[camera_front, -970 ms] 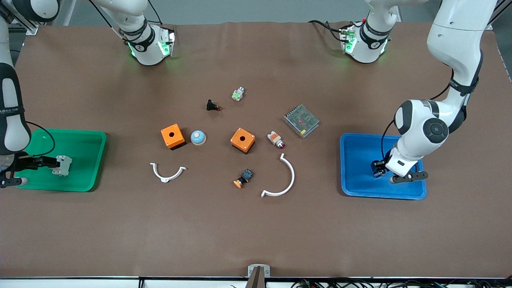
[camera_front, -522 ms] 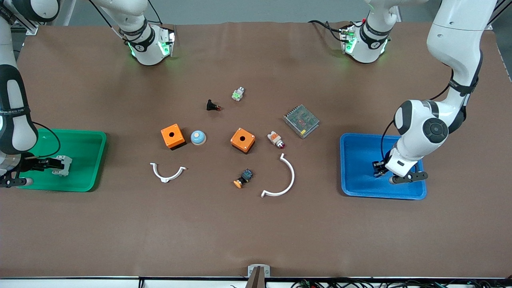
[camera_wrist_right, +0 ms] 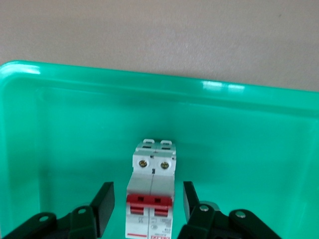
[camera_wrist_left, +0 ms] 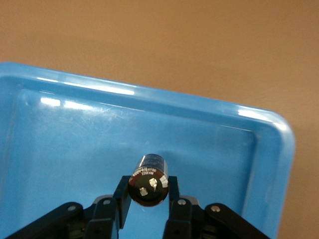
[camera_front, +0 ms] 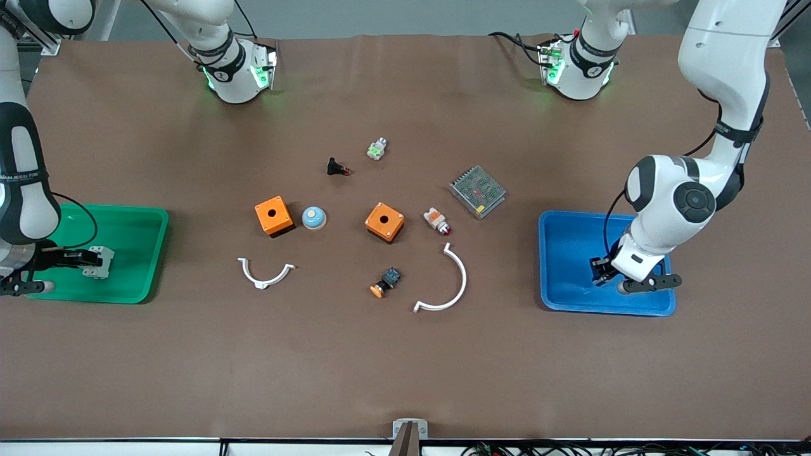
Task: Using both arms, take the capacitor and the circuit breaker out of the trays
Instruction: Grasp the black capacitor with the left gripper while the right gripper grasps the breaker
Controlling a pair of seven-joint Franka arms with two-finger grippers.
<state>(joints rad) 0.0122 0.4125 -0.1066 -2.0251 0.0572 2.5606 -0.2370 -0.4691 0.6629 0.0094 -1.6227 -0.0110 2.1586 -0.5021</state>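
- The left pincer (camera_wrist_left: pixel 148 211) is low inside the blue tray (camera_front: pixel 564 240), at the left arm's end of the tabletop (camera_front: pixel 405 367).
- The left wrist view shows its two fingers (camera_wrist_left: pixel 122 199) clamped on the capacitor (camera_wrist_left: pixel 148 180), one on each side of the dark body, with the dark end facing the camera. The capacitor sits over the tray floor; whether it touches the floor cannot be told.
- The right pincer (camera_wrist_right: pixel 144 209) is low inside the green tray (camera_front: pixel 136 218), at the right arm's end of the tabletop.
- The breaker (camera_wrist_right: pixel 151 199) lies on the green tray's floor, between the right pincer's fingers (camera_wrist_right: pixel 103 206). A gap shows on each side of it, so the fingers stand apart from the block and do not grip it. Its red switch levers face up, and its screw end points away from the pincer.
- In the front view the breaker (camera_front: pixel 99 261) shows just at the tip of the right pincer (camera_front: pixel 79 258).
- On the middle of the tabletop lie two orange boxes (camera_front: pixel 274 216), a pale blue dome (camera_front: pixel 313 218), two white curved clips (camera_front: pixel 447 282) and a metal mesh unit (camera_front: pixel 477 191), all well apart from both trays.
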